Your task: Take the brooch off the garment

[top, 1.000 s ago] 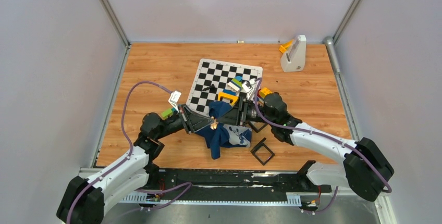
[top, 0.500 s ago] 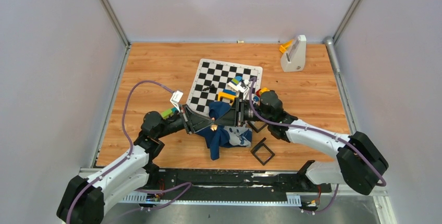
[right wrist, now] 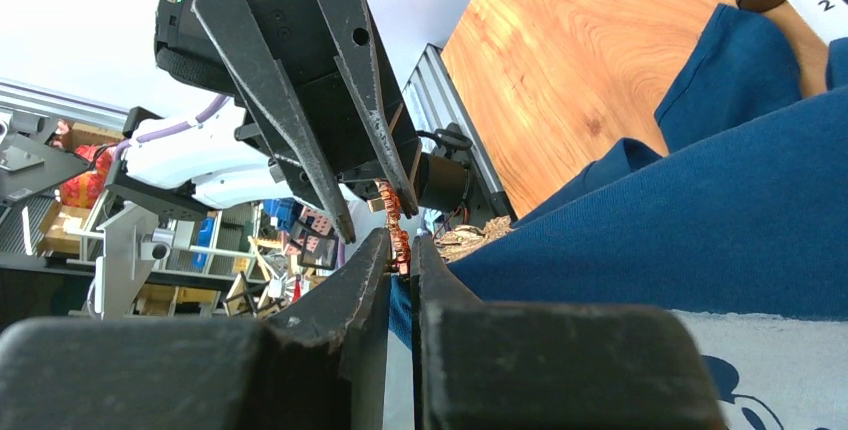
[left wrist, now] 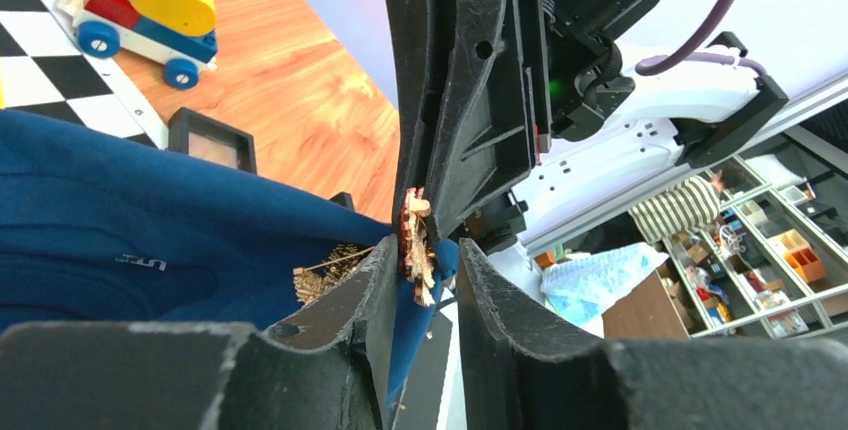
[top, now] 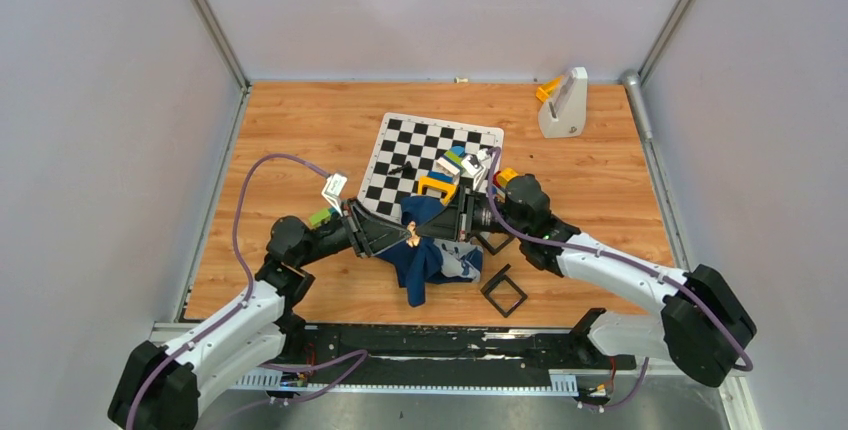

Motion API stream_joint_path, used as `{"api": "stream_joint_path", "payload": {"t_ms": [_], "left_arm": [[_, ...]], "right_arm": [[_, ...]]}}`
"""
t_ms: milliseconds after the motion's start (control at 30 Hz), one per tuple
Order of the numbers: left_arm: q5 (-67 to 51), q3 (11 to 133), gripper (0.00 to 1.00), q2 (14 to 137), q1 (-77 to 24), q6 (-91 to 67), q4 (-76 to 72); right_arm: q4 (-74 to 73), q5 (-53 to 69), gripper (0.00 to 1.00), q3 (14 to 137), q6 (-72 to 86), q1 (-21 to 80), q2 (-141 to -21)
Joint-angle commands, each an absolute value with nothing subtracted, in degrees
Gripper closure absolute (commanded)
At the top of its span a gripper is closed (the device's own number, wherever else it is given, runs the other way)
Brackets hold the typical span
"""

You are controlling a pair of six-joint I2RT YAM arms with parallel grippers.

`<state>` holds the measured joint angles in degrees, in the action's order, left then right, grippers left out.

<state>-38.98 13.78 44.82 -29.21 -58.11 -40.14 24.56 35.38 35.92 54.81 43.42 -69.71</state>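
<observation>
Inside parted left end effector (left wrist: 430, 252): brooch (left wrist: 415, 245) | right end effector (right wrist: 402, 243) pinching it | garment (left wrist: 120, 220) beneath

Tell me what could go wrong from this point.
1. The right gripper is shut at the brooch, with the garment showing in the same gap, so a pull may drag cloth instead of freeing the pin.
2. The left gripper straddles that brooch, open, close against the right one's tips; the fingers could collide or flick the brooch away.
</observation>
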Motion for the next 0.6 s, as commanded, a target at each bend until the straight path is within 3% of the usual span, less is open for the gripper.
{"api": "stream_joint_path", "payload": {"t_ms": [0,233,300,367,400,467,567], "left_arm": [[-39.6,13.0,0.64,43.6,-29.1,-59.0,-44.9],[-40.2,14.3,0.65,45.3,-29.1,-57.7,-43.6],[-40.3,14.8,0.69,46.4,-29.1,-57.4,-43.5],[-40.2,15.2,0.82,47.4,-29.1,-57.2,-43.6],[-40.1,15.3,0.95,48.1,-29.1,-57.1,-43.5],[-39.9,15.6,1.00,48.8,-29.1,-57.0,-43.1],[-39.1,15.5,1.00,49.0,-29.1,-57.3,-43.4]], "right_arm": [[25.3,33.6,1.00,36.3,55.0,43.3,-66.8],[27.8,35.8,1.00,36.2,56.3,43.3,-68.2],[28.2,36.4,1.00,36.4,56.4,43.4,-68.6],[28.1,36.6,1.00,36.6,56.4,43.4,-68.9],[28.2,36.9,1.00,36.6,56.4,43.4,-69.0],[28.5,37.5,1.00,36.6,56.2,43.5,-69.3],[28.3,38.0,0.98,36.6,55.8,43.7,-69.8]]}}
